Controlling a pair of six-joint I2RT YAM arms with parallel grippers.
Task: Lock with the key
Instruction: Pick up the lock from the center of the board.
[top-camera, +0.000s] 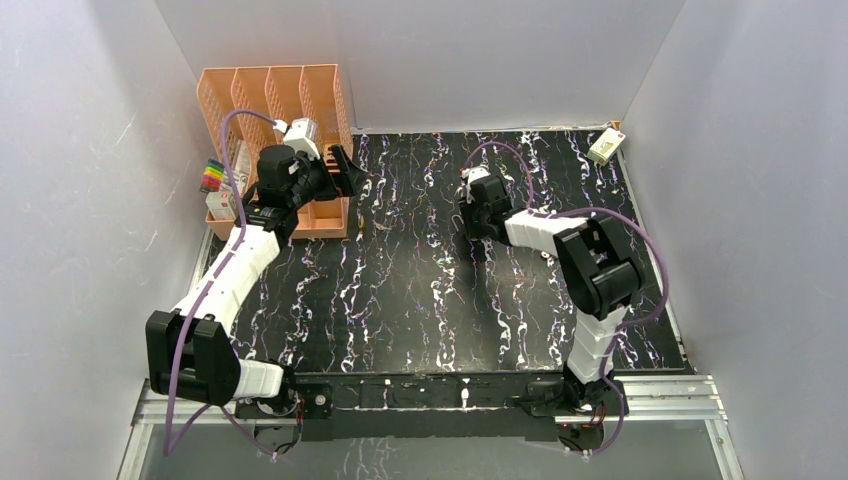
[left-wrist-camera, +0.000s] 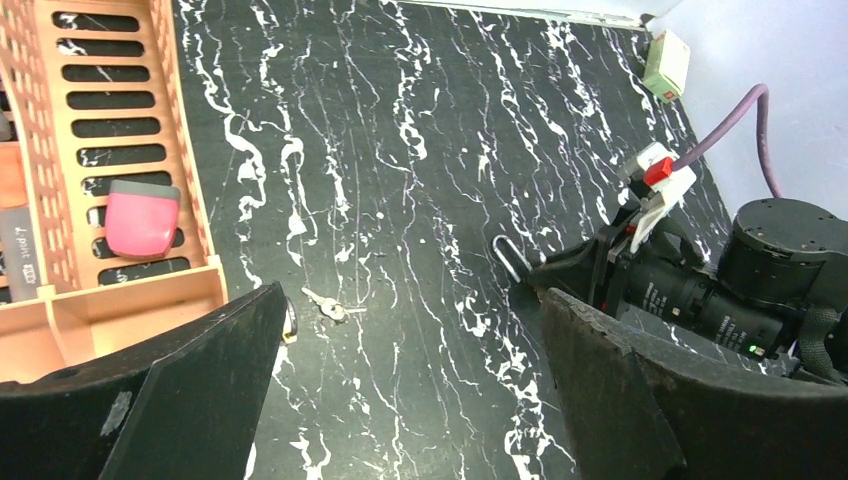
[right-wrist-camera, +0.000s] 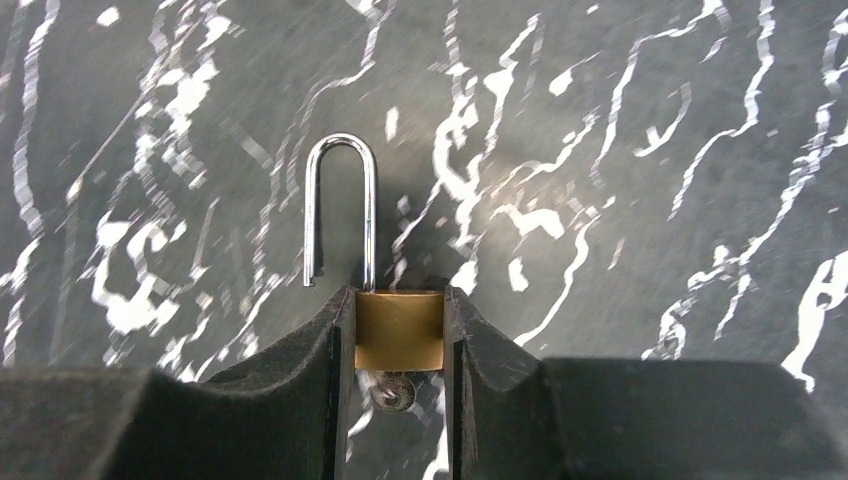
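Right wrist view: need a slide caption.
Right gripper grips the brass padlock by its body, shackle open, on marbled table.

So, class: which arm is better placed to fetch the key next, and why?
Left. The left hand is open over the key, while the right hand has the padlock between its fingers.

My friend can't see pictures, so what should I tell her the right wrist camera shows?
The black right gripper squeezes a small brass padlock from both sides. Its silver U-shaped shackle is open, one end free. Underneath is a black table with white marble streaks.
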